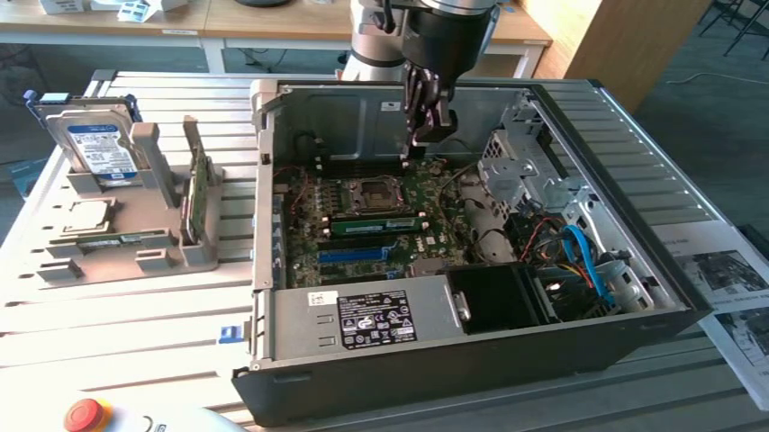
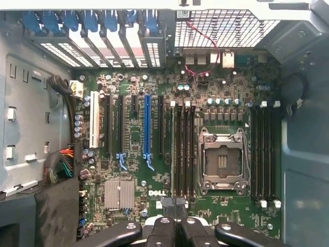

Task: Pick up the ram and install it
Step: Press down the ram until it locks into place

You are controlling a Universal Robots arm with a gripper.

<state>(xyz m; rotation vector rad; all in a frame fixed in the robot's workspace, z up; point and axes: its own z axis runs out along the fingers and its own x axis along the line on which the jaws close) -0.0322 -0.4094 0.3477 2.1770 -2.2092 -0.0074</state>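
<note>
exterior view: the arm's upper part is cut off by the frame. the gripper point(image 1: 423, 142) hangs inside the open black case point(image 1: 481, 364), dark fingers pressed flat together. the ram point(image 1: 376, 224), a thin green strip, lies along a slot beside the square silver socket point(image 1: 366, 192), just below the gripper. fully seated or not, i can't tell. wrist view, edge-on, i can't pick it out among the long dark slots point(image 2: 183, 152). a second stick point(image 1: 198, 193), upright in the grey holder point(image 1: 180, 255), is hard to make out.
</note>
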